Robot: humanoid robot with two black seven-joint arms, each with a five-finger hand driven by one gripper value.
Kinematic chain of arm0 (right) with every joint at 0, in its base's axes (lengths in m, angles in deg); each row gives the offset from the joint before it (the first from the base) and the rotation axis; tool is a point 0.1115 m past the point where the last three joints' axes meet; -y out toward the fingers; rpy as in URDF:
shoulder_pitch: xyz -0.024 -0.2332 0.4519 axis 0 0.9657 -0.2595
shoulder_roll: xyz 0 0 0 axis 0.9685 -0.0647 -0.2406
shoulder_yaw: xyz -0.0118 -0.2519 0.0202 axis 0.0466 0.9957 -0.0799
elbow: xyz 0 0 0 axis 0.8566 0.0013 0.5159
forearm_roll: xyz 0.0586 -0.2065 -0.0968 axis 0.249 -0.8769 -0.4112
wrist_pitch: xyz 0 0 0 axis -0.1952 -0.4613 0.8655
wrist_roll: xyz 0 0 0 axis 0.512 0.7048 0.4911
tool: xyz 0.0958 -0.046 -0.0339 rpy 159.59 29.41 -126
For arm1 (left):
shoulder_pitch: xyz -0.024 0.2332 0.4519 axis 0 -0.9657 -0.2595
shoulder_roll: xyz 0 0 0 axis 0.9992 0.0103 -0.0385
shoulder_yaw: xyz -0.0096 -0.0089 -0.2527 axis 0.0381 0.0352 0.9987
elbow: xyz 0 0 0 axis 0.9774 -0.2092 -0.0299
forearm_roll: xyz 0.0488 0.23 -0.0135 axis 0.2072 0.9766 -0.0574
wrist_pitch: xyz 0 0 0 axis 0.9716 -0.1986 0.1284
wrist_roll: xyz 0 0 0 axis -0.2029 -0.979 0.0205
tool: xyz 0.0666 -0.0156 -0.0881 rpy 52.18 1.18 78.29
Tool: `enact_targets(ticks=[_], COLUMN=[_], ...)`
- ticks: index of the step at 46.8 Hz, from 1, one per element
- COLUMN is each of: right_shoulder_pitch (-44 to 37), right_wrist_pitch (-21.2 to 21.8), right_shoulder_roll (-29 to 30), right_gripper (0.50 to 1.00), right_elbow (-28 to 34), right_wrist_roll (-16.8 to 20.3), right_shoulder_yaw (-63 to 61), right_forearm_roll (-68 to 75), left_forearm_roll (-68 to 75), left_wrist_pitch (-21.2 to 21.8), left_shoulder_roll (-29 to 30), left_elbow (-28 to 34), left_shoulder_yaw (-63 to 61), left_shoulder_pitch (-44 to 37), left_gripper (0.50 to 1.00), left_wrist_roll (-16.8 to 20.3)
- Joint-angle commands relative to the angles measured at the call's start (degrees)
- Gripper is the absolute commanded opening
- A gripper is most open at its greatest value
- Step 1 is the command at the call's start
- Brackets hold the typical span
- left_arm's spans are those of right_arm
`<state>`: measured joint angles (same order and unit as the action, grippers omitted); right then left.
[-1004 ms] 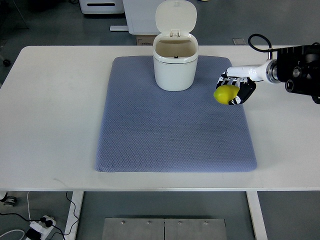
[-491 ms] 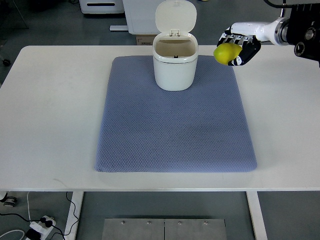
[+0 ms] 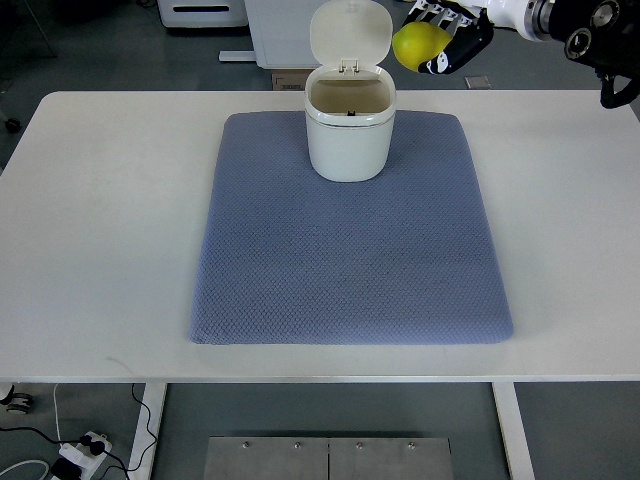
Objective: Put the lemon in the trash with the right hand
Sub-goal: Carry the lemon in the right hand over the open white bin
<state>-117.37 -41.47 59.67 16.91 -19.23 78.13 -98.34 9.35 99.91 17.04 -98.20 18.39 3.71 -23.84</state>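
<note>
- Your right robot hand (image 3: 445,35) grips the lemon (image 3: 420,45), fingers curled round it, raised just right of the open lid (image 3: 350,32).
- You're mid-carry: the lemon isn't over the bin (image 3: 349,125) yet (left arm unseen).
- Next, shift it left over the opening, then release.

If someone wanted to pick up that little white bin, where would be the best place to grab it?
Grip the white bin around its rounded body, below the rim, coming from the front or a side. Its raised lid stands hinged at the back, blocking that side.
</note>
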Motion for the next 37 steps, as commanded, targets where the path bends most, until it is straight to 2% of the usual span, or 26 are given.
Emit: enact_targets(ticks=[1,17,37], right_shoulder_pitch=[1.5,6.9,14.1], right_wrist_pitch=[-0.1,-0.3,-0.6], right_shoulder_roll=[0.2,3.8,8.4], right_gripper=[0.500,0.500,0.500], right_elbow=[-1.0,-4.4,-9.4], right_wrist_roll=[0.8,0.9,4.2], right_shoulder_yaw=[-2.2,-10.0,-20.0], right_forearm_roll=[0.0,0.0,0.0], left_forearm_roll=[0.0,0.0,-0.1], left_wrist_pitch=[0.0,0.0,0.0], left_shoulder_roll=[0.0,0.0,0.0], left_elbow=[0.0,0.0,-0.1], left_shoulder_yaw=[0.0,0.0,0.0], left_shoulder_pitch=[0.0,0.0,0.0], left_gripper=[1.000,1.000,1.000], left_wrist_roll=[0.0,0.0,0.0])
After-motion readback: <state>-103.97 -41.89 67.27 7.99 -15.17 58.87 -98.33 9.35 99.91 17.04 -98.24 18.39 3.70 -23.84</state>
